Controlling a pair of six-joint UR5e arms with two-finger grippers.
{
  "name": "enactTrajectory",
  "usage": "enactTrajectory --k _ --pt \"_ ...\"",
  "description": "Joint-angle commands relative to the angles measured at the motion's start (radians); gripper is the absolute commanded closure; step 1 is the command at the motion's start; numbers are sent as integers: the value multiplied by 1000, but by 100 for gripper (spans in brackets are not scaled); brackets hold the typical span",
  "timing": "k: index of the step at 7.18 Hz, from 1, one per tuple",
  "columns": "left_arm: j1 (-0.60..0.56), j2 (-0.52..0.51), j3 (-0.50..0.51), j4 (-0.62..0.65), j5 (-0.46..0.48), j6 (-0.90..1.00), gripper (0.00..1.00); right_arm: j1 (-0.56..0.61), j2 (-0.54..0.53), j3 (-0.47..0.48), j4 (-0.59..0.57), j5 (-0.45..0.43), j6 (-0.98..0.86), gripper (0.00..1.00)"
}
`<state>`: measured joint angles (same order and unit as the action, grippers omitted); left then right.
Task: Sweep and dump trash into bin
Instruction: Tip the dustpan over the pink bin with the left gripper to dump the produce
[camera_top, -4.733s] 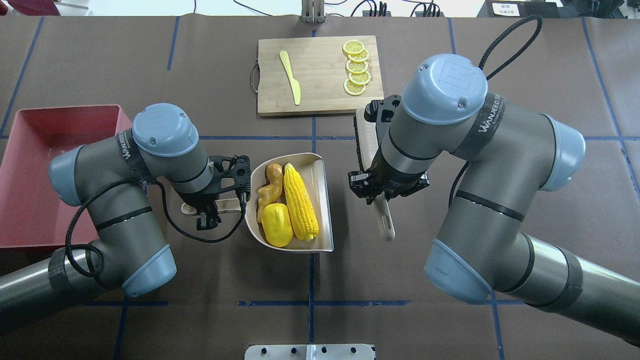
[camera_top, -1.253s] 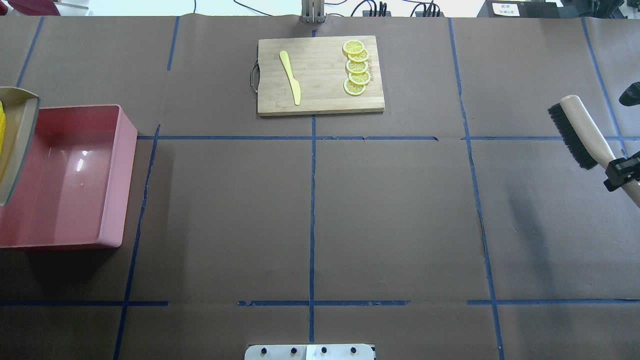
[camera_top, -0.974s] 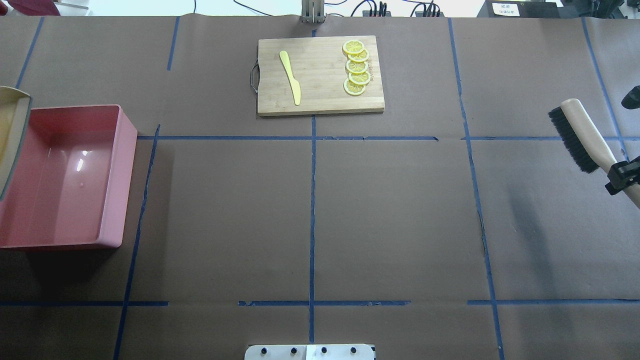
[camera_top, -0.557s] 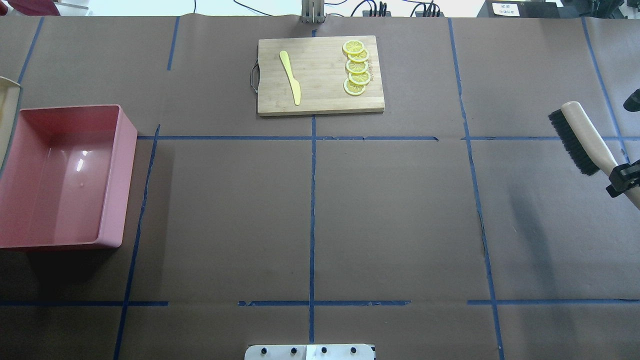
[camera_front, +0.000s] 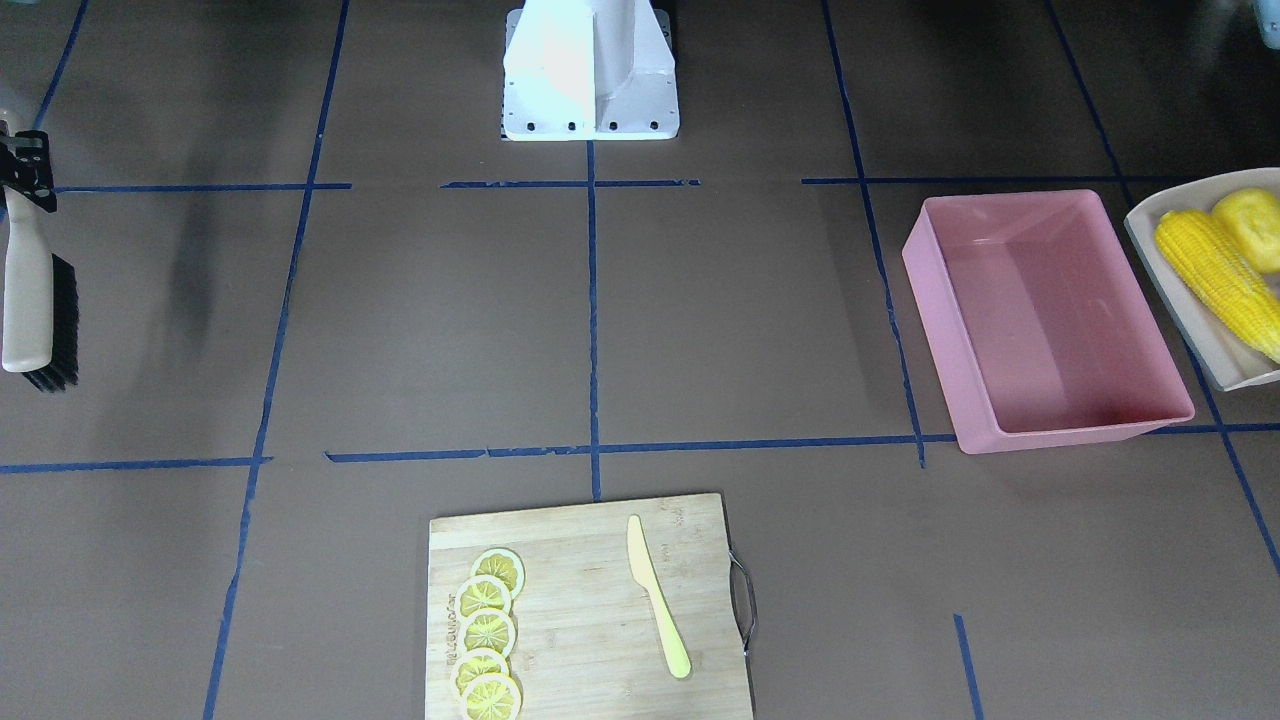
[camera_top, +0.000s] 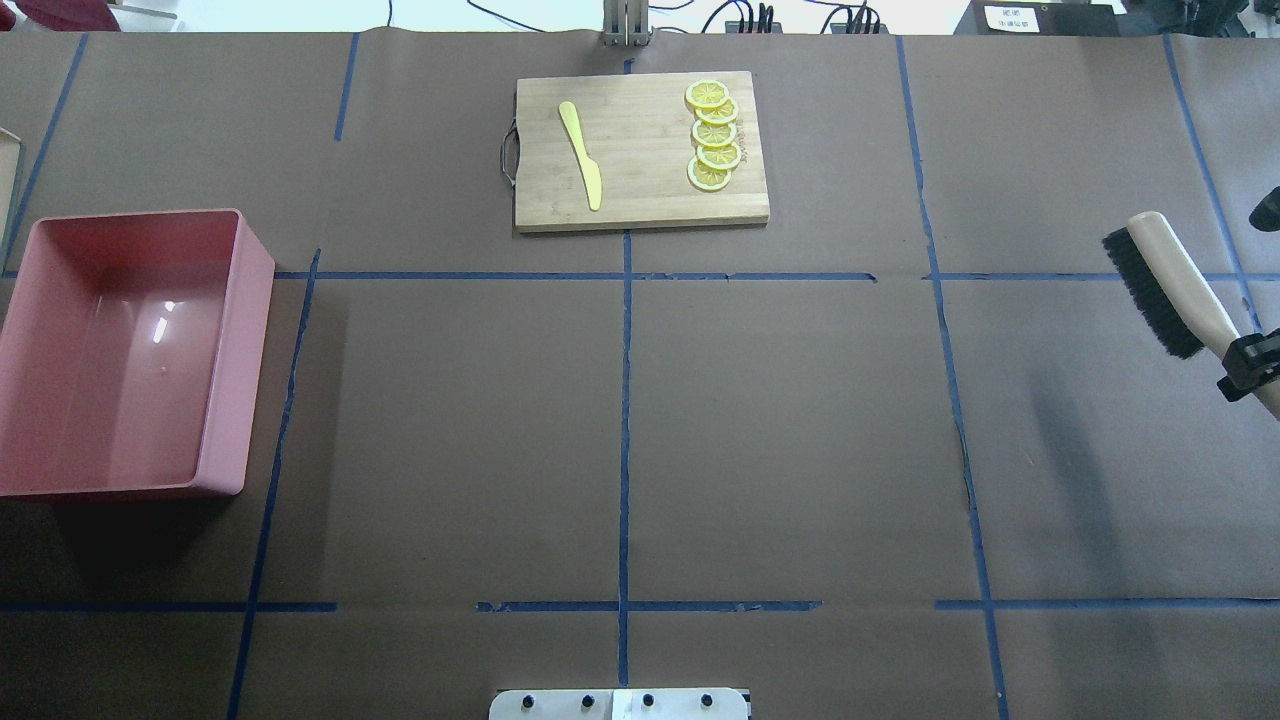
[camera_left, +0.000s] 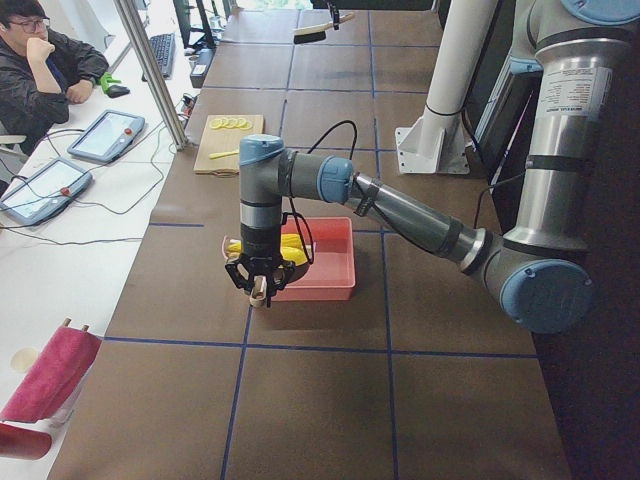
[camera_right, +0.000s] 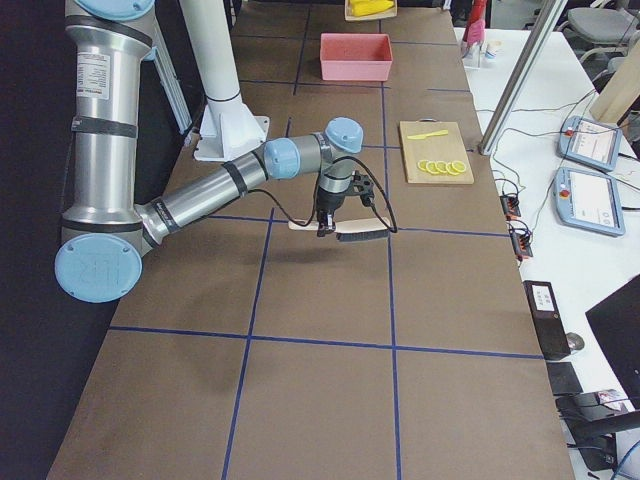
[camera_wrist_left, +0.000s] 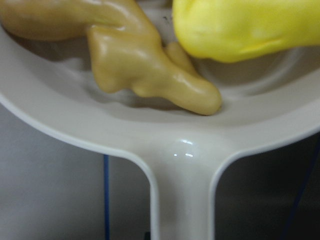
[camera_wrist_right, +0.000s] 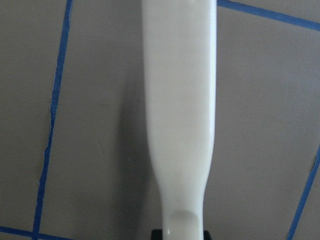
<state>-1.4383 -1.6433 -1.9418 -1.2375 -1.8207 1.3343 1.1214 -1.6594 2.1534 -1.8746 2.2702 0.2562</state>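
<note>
The pink bin stands at the table's left end and holds nothing; it also shows in the front view. The beige dustpan hangs just beyond the bin's outer side, roughly level. It holds the corn cob, the yellow bell pepper and the ginger root. My left gripper is shut on the dustpan handle. My right gripper is shut on a black-bristled brush at the table's right end, held off the surface.
A wooden cutting board with lemon slices and a yellow plastic knife lies at the far middle. The robot's base plate is at the near middle. An operator sits beyond the table.
The dustpan with the trash has drifted left, almost out of the overhead view past the bin. The brush has moved slightly right and toward the robot. Earlier both arms were at mid-table.
</note>
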Motion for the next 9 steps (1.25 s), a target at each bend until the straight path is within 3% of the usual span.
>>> enactTrajectory --k 1,4,6,9 --pt "53 5 -31 1 67 -33 100 0 0 -4 0 17 2 99" --pt "97 10 -58 21 150 -55 100 -2 3 -6 0 22 5 99" --pt "142 10 -121 108 246 -84 100 -2 3 -6 0 31 6 99" --pt "148 11 -124 110 296 -89 100 -2 4 -7 0 31 6 99"
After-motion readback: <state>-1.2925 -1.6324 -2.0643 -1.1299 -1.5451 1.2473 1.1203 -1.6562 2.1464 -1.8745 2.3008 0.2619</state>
